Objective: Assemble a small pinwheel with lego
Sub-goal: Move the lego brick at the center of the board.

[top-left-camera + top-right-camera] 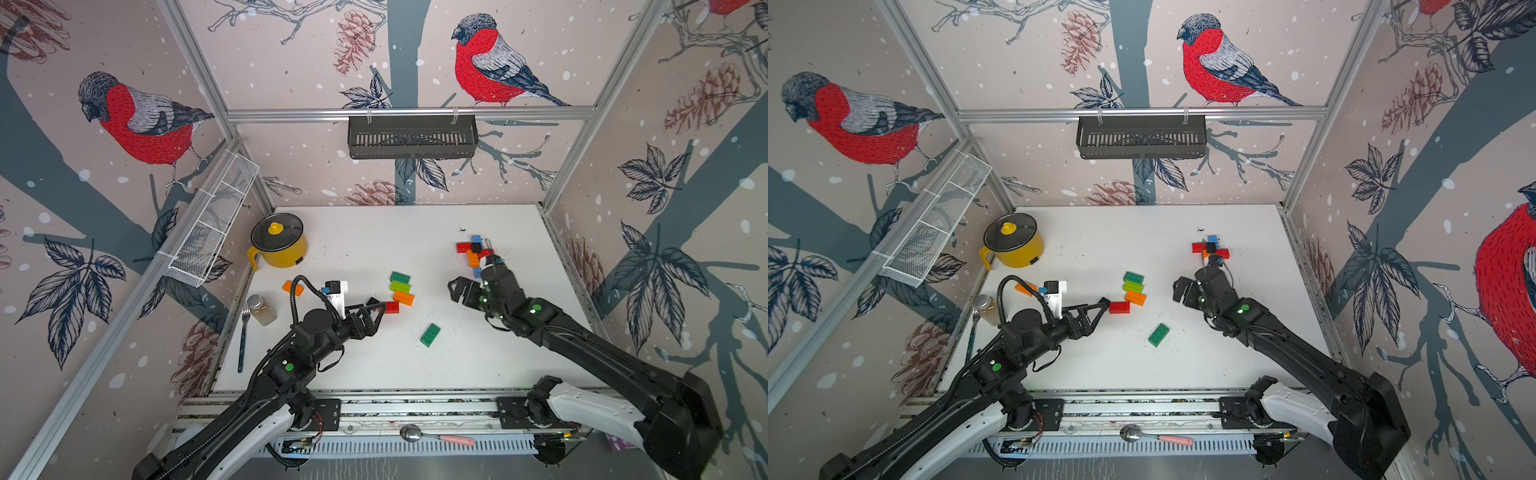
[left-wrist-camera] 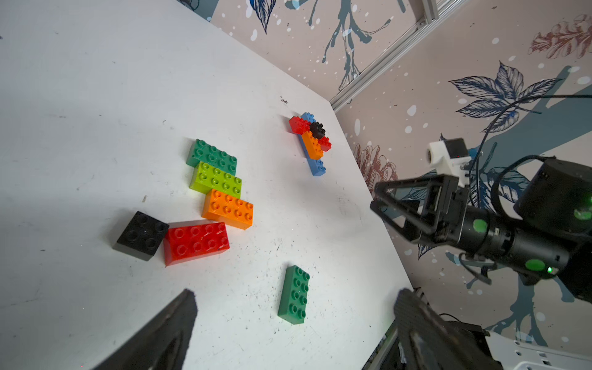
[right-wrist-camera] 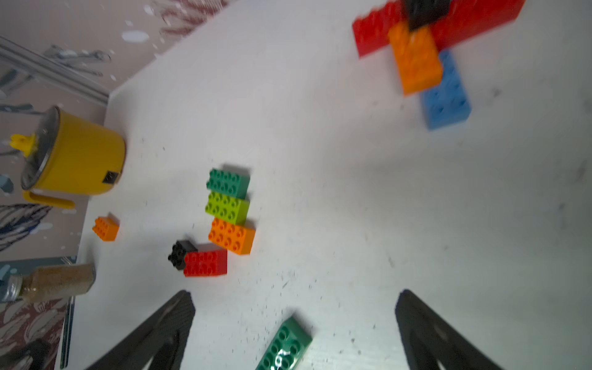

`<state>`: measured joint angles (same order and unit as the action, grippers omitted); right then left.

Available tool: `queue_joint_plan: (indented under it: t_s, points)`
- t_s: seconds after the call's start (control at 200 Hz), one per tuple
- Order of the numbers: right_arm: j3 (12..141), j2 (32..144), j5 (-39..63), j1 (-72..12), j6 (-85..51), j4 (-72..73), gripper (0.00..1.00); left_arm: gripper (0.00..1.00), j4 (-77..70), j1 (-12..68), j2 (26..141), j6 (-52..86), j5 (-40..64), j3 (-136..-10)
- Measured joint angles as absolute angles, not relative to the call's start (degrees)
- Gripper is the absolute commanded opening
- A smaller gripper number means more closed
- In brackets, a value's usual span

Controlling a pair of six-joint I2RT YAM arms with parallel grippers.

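The lego cross of red, blue and orange bricks with a black one on top lies at the back right of the white table. Mid-table, dark green, lime and orange bricks lie side by side, with a red brick and a black square one just in front. A lone dark green brick lies nearer. My left gripper hovers open beside the red brick. My right gripper is open and empty, in front of the cross.
A yellow lidded pot, a small orange brick, a jar and a fork stand along the left side. A white wire basket and a black basket hang on the walls. A pink-handled spoon lies on the front rail.
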<state>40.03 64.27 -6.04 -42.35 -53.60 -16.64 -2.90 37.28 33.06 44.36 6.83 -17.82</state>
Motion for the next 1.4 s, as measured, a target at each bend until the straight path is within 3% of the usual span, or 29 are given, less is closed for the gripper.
queue_joint_plan:
  t_s: [0.33,0.535,0.635,0.91,1.186,1.401]
  points:
    - [42.8,81.4,-8.9,-59.5,-77.0,-15.9,0.84,0.97,-0.3,37.3,40.4,42.4,4.9,-21.7]
    - [46.6,89.3,-9.4,-60.5,-81.4,-16.9,0.67,0.97,-0.2,37.3,39.0,42.4,4.7,-21.6]
    - [48.6,91.6,-10.2,-60.7,-82.5,-18.5,0.52,0.97,-0.1,37.3,37.7,42.2,4.4,-21.1]
    - [54.2,98.3,-12.3,-59.8,-78.8,-21.6,0.27,0.97,-0.2,37.3,35.6,42.0,3.7,-20.1]
    - [53.3,97.4,-11.3,-49.2,-60.1,-19.5,0.23,0.97,-2.7,37.3,37.5,42.0,5.7,-18.8]
    - [53.3,97.0,-9.0,-42.3,-44.4,-19.5,0.32,0.97,-8.9,37.3,40.9,42.7,10.5,-17.5]
